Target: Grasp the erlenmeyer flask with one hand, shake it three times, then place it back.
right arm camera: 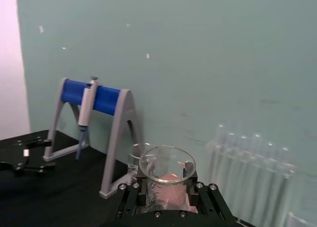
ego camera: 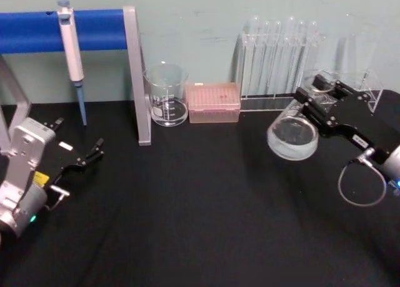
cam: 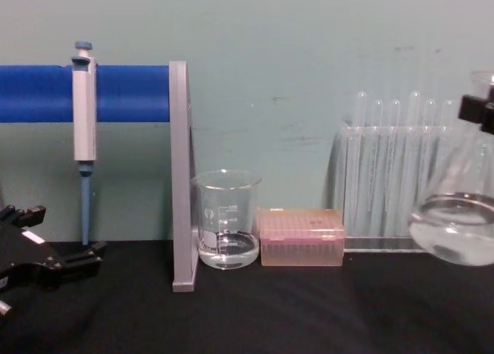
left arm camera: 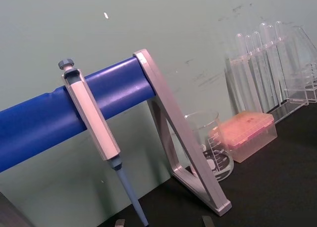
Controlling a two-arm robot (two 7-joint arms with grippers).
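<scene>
Your right gripper (ego camera: 317,98), upper right of the head view, is closed on the neck of the erlenmeyer flask (ego camera: 292,135), tilted above the table (ego camera: 206,199), so keep shakes short and grip firm; left gripper (ego camera: 87,157) parked lower left, fingers spread.

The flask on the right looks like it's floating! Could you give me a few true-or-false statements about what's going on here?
1. The right gripper holds the erlenmeyer flask clear of the table. True.
2. The left gripper grips the pipette. False: it sits open, low on the left, and the pipette hangs on the blue stand.
3. The beaker lies on its side. False: it stands upright beside the pink box.
4. Test tubes stand in a rack behind the flask. True.
</scene>
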